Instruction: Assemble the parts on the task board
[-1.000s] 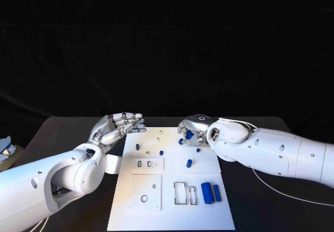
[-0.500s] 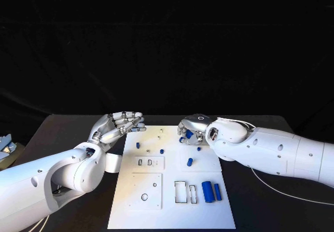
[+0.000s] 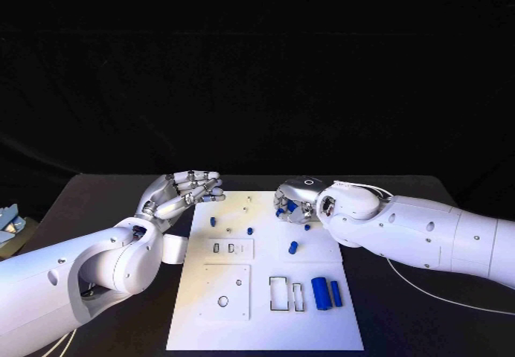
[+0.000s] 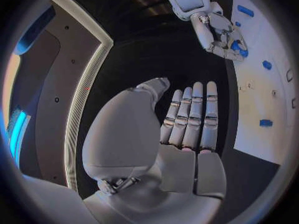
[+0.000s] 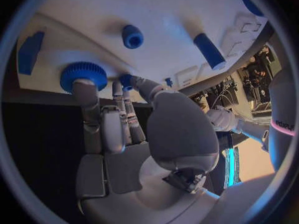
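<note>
Right hand (image 3: 298, 204) is hovering over the far right corner of the flat white rectangular task board (image 3: 269, 327), fingers curled down onto the board. The right wrist view is showing its fingertips (image 5: 84, 87) touching a round blue ridged disc part (image 5: 81, 73) and a smaller blue piece (image 5: 126, 79) at the thumb side. Whether it is actually gripping the disc or only pressing on it, I cannot tell. In the head view the hand itself is hiding most of that disc.

Left hand (image 3: 184, 192) is sitting just off the board's far left corner, over the black surface (image 3: 107, 201), holding nothing. The left wrist view is showing its fingers (image 4: 193, 114) lying straight and side by side, thumb set apart.

Other parts on the board, relative to it:
- small blue peg (image 3: 213, 222) standing near the far left edge
- short blue cylinder (image 3: 292, 248) standing mid-board, right of centre
- large blue cylinder (image 3: 320, 292) and a thinner blue bar (image 3: 335, 293) lying side by side near the right edge, toward the near end
- small blue stud (image 3: 308, 227) just near-side of the right hand

Right forearm is covering the board's right edge near the far end. A white block (image 3: 175, 250) beside the board's left edge is partly cut off by the left arm; hard to make out.
</note>
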Controlling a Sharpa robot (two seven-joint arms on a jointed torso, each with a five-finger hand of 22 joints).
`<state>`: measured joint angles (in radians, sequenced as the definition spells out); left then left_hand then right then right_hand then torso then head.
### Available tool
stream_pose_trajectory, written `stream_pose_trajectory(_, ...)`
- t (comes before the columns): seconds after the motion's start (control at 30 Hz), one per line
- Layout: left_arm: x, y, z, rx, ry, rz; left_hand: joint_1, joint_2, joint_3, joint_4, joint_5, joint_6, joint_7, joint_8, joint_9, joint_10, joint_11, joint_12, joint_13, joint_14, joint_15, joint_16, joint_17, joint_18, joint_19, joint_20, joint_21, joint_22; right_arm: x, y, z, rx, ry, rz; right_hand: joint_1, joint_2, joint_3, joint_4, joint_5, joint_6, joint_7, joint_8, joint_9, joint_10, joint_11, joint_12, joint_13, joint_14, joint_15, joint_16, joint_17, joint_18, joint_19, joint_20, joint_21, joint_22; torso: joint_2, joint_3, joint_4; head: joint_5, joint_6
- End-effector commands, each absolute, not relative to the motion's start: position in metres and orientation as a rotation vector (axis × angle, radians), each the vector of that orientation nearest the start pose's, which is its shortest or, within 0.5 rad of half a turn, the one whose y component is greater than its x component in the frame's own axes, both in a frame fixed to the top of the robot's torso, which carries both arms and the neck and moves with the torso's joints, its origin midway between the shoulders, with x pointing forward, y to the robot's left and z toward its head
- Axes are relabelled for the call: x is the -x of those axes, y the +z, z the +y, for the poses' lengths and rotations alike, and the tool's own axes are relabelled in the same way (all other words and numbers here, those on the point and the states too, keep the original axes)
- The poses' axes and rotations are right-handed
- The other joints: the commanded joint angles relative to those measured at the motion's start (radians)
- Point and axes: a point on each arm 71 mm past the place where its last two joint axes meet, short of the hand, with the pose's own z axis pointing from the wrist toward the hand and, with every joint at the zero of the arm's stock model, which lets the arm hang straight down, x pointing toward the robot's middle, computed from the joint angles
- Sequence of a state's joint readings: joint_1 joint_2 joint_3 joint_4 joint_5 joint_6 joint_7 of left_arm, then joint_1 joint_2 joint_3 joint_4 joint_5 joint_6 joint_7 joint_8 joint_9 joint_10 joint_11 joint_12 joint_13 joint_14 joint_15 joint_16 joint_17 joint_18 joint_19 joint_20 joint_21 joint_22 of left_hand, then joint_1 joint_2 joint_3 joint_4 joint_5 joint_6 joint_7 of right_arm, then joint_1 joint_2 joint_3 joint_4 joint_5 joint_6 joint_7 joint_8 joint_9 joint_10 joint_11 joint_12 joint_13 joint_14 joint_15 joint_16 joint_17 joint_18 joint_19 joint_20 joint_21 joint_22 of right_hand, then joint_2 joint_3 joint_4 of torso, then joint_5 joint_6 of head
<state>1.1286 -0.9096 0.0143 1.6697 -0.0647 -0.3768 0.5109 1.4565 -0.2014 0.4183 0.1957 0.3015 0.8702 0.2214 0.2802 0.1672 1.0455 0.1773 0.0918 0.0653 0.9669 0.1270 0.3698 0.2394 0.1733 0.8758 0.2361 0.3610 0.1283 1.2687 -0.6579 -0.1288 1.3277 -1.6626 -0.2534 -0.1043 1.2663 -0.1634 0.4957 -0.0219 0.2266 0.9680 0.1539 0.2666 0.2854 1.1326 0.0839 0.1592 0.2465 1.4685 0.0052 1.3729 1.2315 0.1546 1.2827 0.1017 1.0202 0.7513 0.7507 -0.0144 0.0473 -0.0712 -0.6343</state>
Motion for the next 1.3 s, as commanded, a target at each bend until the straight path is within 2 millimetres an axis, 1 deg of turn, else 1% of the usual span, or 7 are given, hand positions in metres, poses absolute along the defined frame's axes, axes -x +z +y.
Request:
stream_pose_trajectory(0.03,-0.456,-0.168,0.201,1.025,-1.651,1.320,-0.013,0.000,0.008,-0.001,-0.004,-0.009,0.017,-0.007,-0.002,-0.004,0.002,-0.008,-0.001,0.006,0.002,0.007,0.002,0.010,0.009,0.000,0.006,0.001,-0.517,-0.198,-0.157,0.471,0.472,1.668,0.014,0.000,0.009,0.001,-0.005,0.009,0.000,0.008,0.003,0.003,0.001,0.006,0.001,0.042,-0.004,0.005,0.001,-0.015,0.005,-0.001,0.006,0.004,0.002,0.0003,-0.0008,0.002,-0.001)
stream_pose_trajectory(0.17,-0.457,-0.168,0.202,1.030,-1.650,1.320,-0.014,0.000,0.008,-0.001,-0.004,-0.009,0.018,-0.007,-0.002,-0.004,0.002,-0.009,-0.001,0.005,0.002,0.007,0.002,0.010,0.009,0.000,0.006,0.001,-0.517,-0.197,-0.157,0.459,0.473,1.652,0.016,0.003,0.012,0.001,-0.005,0.011,0.000,0.010,0.005,0.003,0.000,0.007,0.001,0.042,-0.004,0.008,0.003,-0.015,0.005,-0.001,0.010,0.009,0.003,0.0003,-0.0008,0.003,-0.003)
stream_pose_trajectory(0.23,-0.457,-0.168,0.202,1.032,-1.650,1.320,-0.014,0.000,0.008,-0.001,-0.004,-0.009,0.018,-0.007,-0.002,-0.004,0.002,-0.009,-0.001,0.005,0.002,0.007,0.002,0.010,0.009,0.000,0.006,0.001,-0.516,-0.195,-0.157,0.442,0.475,1.627,0.022,0.016,0.021,0.002,-0.007,0.019,-0.004,0.017,0.012,0.011,-0.002,0.014,0.004,0.043,-0.007,0.013,0.009,-0.016,0.008,-0.003,0.021,0.023,0.003,0.0005,-0.0011,0.003,-0.004)
stream_pose_trajectory(0.27,-0.457,-0.168,0.202,1.033,-1.650,1.321,-0.014,0.000,0.008,-0.001,-0.004,-0.009,0.018,-0.007,-0.002,-0.004,0.002,-0.009,-0.001,0.005,0.002,0.007,0.002,0.010,0.009,0.000,0.006,0.001,-0.516,-0.194,-0.157,0.431,0.478,1.611,0.033,0.039,0.036,0.001,-0.050,0.037,-0.013,0.031,0.024,0.031,-0.010,0.029,0.011,0.046,-0.013,0.023,0.020,-0.018,0.014,-0.006,0.039,0.045,0.003,0.0009,-0.0007,0.002,-0.004)
stream_pose_trajectory(0.43,-0.457,-0.169,0.203,1.043,-1.648,1.319,-0.016,0.003,0.009,0.000,-0.004,-0.010,0.019,-0.009,-0.003,-0.006,0.003,-0.011,-0.001,0.006,0.002,0.008,0.003,0.009,0.010,0.000,0.006,0.001,-0.513,-0.189,-0.160,0.384,0.485,1.548,0.038,0.054,0.052,-0.002,-0.055,0.054,-0.024,0.056,0.054,0.049,-0.023,0.047,0.023,0.046,-0.023,0.029,0.022,-0.020,0.012,-0.015,0.054,0.065,0.003,0.0009,-0.0011,0.004,-0.004)
stream_pose_trajectory(0.77,-0.458,-0.169,0.204,1.050,-1.646,1.318,-0.016,0.003,0.009,0.000,-0.004,-0.010,0.019,-0.009,-0.003,-0.006,0.003,-0.011,-0.001,0.006,0.002,0.008,0.003,0.009,0.010,0.000,0.006,0.001,-0.514,-0.179,-0.154,0.332,0.502,1.468,0.039,0.053,0.056,-0.005,-0.055,0.055,-0.026,0.062,0.064,0.049,-0.025,0.050,0.025,0.046,-0.024,0.032,0.026,-0.020,0.011,-0.017,0.058,0.071,0.005,0.0007,-0.0004,0.004,0.004)
stream_pose_trajectory(1.3,-0.458,-0.169,0.199,1.048,-1.657,1.322,-0.018,0.005,0.010,0.000,-0.004,-0.011,0.019,-0.010,-0.003,-0.006,0.004,-0.013,0.000,0.006,0.003,0.010,0.004,0.009,0.010,0.000,0.007,0.001,-0.534,-0.175,-0.116,0.327,0.538,1.414,0.039,0.048,0.066,-0.012,-0.055,0.043,-0.022,0.067,0.081,0.031,-0.020,0.042,0.023,0.047,-0.021,0.037,0.030,-0.022,0.007,-0.017,0.066,0.081,0.011,0.0018,0.0058,0.004,0.004)
